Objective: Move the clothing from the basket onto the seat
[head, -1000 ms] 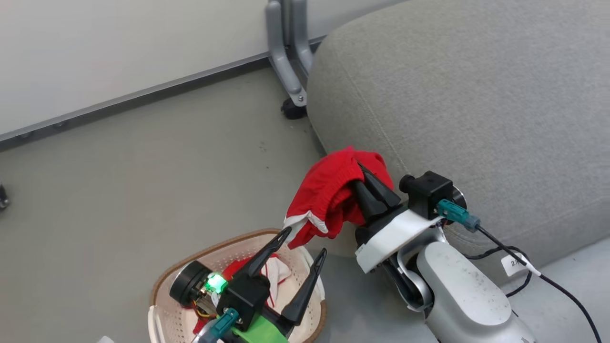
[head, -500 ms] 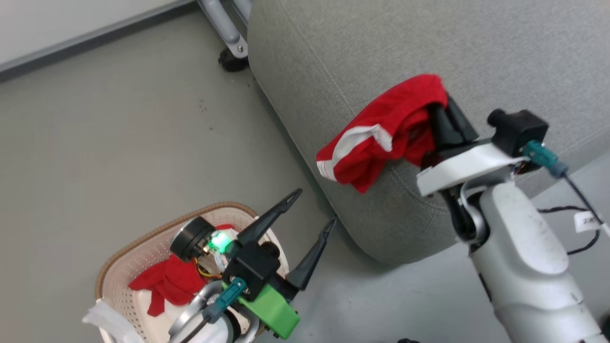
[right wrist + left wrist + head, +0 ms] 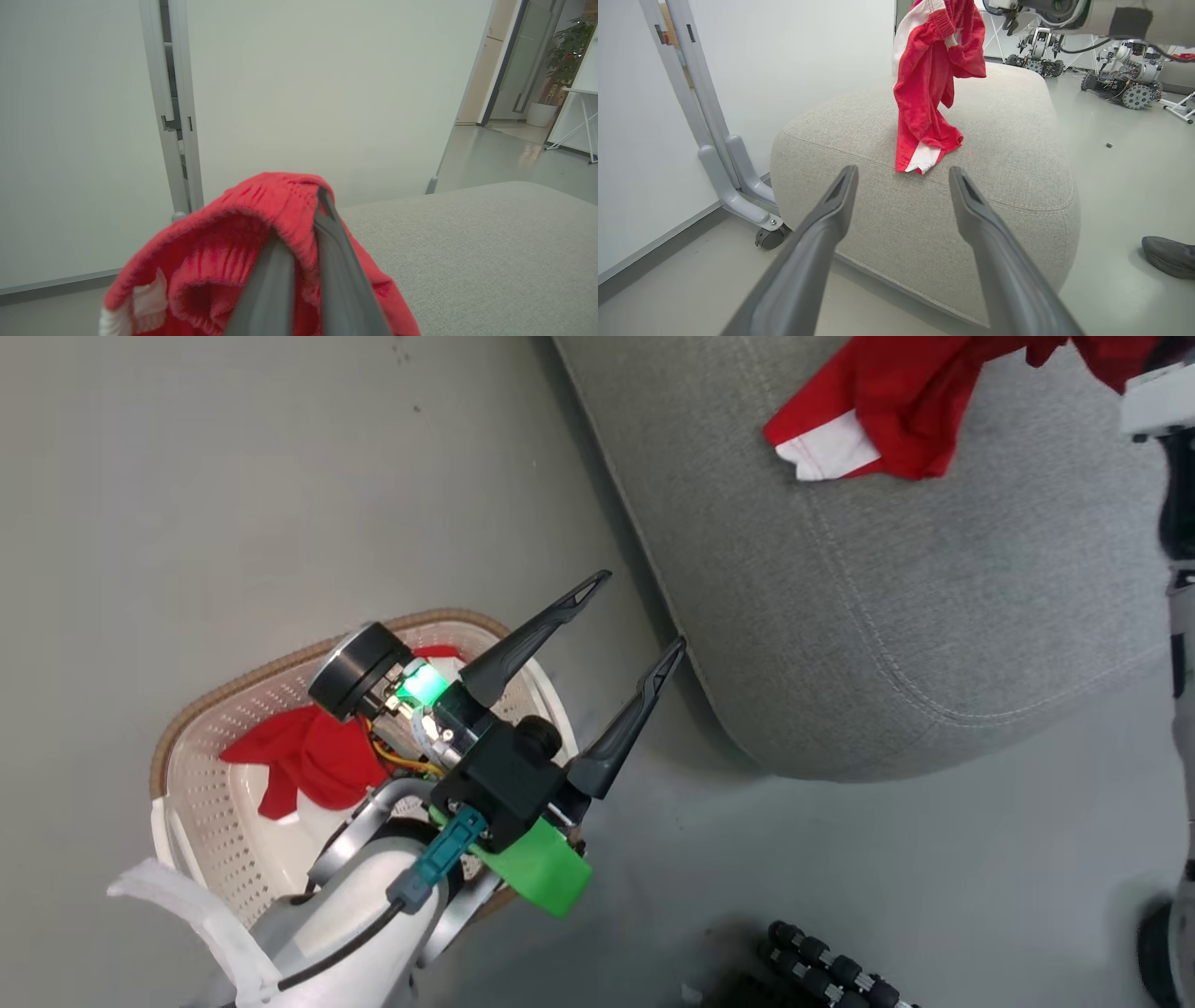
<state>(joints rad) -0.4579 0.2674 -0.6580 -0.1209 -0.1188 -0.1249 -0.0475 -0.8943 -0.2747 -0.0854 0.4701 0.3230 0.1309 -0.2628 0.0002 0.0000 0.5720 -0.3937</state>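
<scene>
Red cloth is pinched in the right tool, whose two fingers are clenched on a bunched red garment with white trim. That garment hangs above the seat, its white-panelled lower end down at the seat's top surface, near the seat's corner. The left tool is released, fingers spread wide and holding nothing, just off the seat's edge and over the basket. The basket stands on the floor beside the seat, with a second red garment lying inside it.
</scene>
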